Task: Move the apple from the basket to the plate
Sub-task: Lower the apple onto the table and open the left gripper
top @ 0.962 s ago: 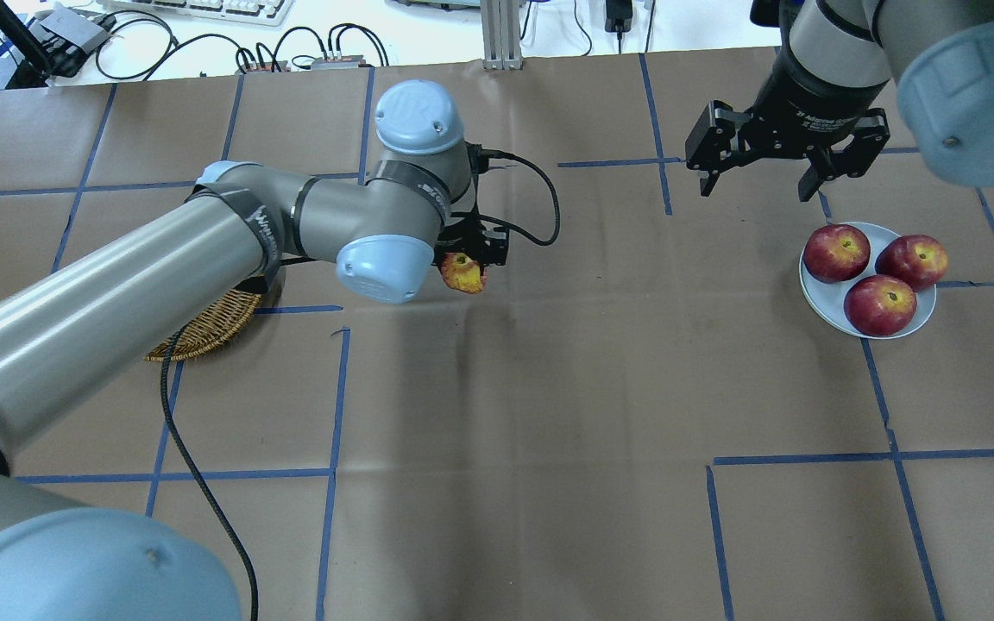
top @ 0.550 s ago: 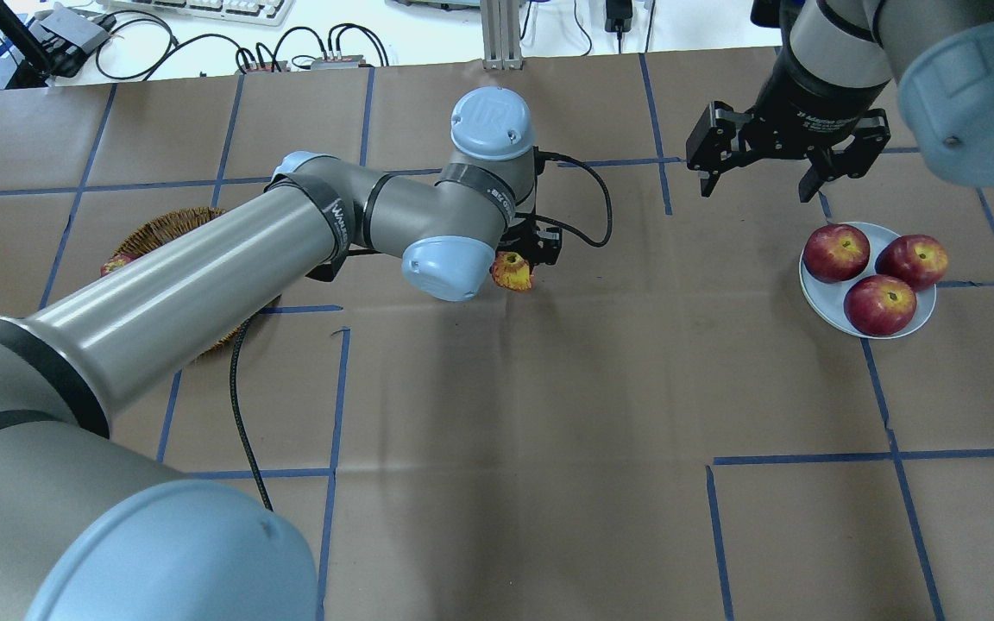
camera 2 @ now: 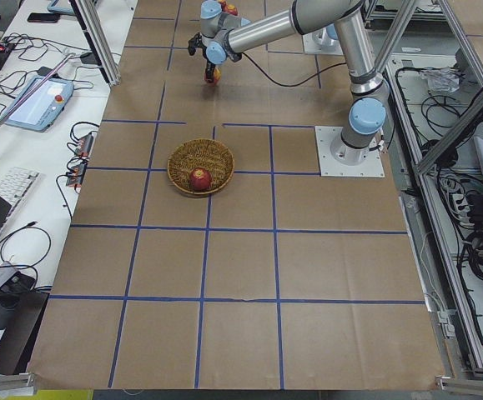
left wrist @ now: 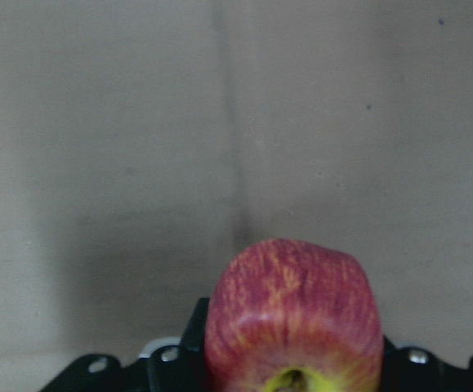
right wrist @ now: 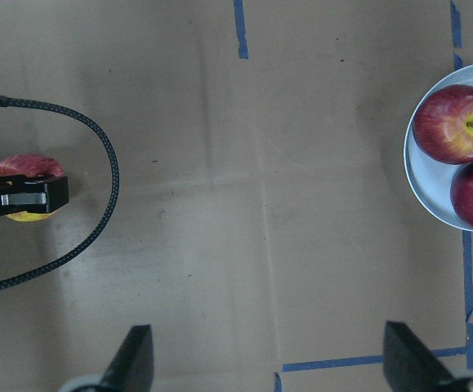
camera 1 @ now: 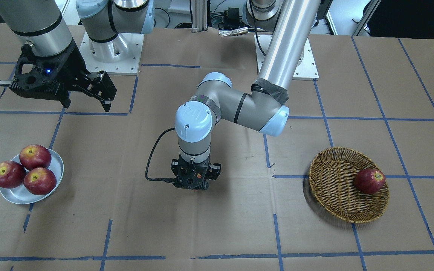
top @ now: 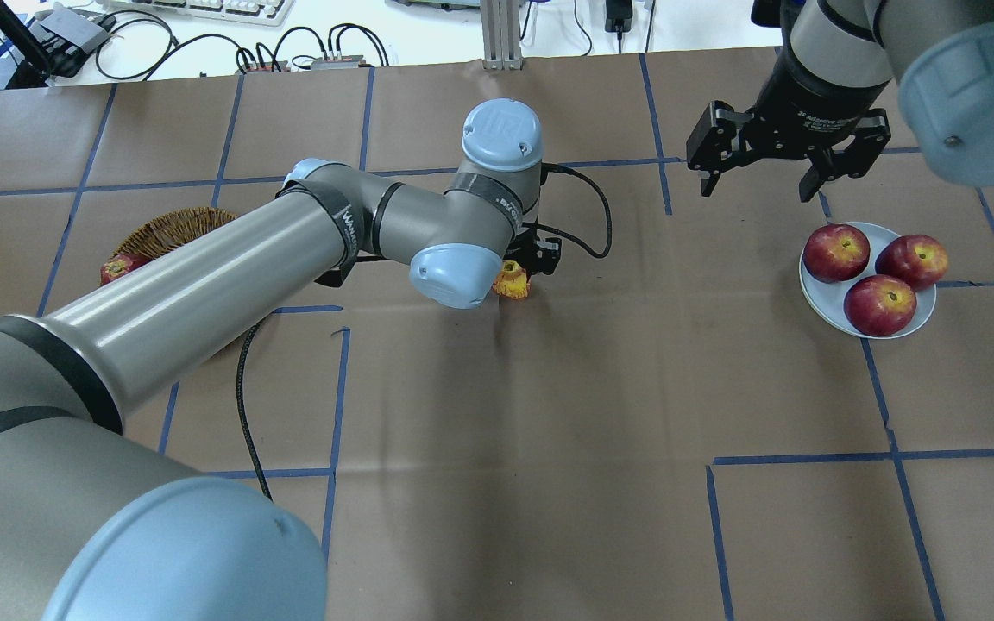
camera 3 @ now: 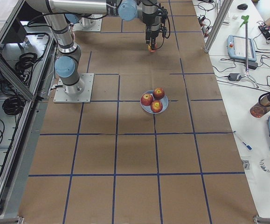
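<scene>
My left gripper [top: 516,274] is shut on the apple [top: 512,280], a streaky pinkish-red one with a yellow patch. It holds it low over the brown paper near the table's middle. The apple fills the bottom of the left wrist view [left wrist: 293,318]. In the front view the gripper [camera 1: 195,184] hides the apple. The wicker basket [camera 1: 333,188] lies behind the left arm [top: 173,228]. The pale plate [top: 924,317] is at the right, and shows in the front view [camera 1: 17,196]. My right gripper [top: 756,191] is open and empty, hanging beyond the plate.
Three dark red apples [top: 880,304] fill most of the plate. One dark red apple [camera 1: 369,180] lies in the basket. A black cable [top: 242,405] trails from the left wrist across the paper. Keyboards and cables lie past the table's far edge.
My left arm has carried the apple to the right, away from the basket and towards the table's middle, uncovering the basket. The right arm has not moved.
</scene>
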Robot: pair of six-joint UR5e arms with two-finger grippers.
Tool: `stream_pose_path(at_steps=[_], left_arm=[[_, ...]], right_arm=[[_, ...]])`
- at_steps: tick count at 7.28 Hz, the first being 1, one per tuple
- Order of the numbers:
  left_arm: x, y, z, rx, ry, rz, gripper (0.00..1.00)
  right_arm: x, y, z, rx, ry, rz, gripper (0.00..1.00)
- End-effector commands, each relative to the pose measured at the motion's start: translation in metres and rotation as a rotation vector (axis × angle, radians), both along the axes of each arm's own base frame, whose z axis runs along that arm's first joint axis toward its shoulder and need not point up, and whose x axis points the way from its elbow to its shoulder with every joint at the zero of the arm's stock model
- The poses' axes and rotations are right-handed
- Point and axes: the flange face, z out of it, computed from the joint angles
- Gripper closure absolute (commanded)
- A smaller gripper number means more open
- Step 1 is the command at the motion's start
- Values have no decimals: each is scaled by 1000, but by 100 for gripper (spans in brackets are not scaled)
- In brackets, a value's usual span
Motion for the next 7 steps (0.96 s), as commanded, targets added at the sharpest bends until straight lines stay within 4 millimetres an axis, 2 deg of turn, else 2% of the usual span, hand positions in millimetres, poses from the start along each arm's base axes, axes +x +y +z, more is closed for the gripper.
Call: stream_pose_path(at_steps=[1, 4, 5, 6, 7], left_arm=[[0, 1, -4, 8, -6, -2, 48], [-1, 4, -5, 16, -10, -5, 31], [-2, 8, -1, 25, -12, -6, 7], [0, 13, 9, 30, -16, -9, 2], [4, 15, 28, 29, -15, -5, 2]], right_arm=[[0, 0, 0, 0, 0, -1, 0], [0, -1, 0, 0, -1, -2, 0], [0, -1, -1, 1, -1, 0, 0], [0, -1, -1, 1, -1, -2, 0], [0, -1, 0, 0, -1, -2, 0]])
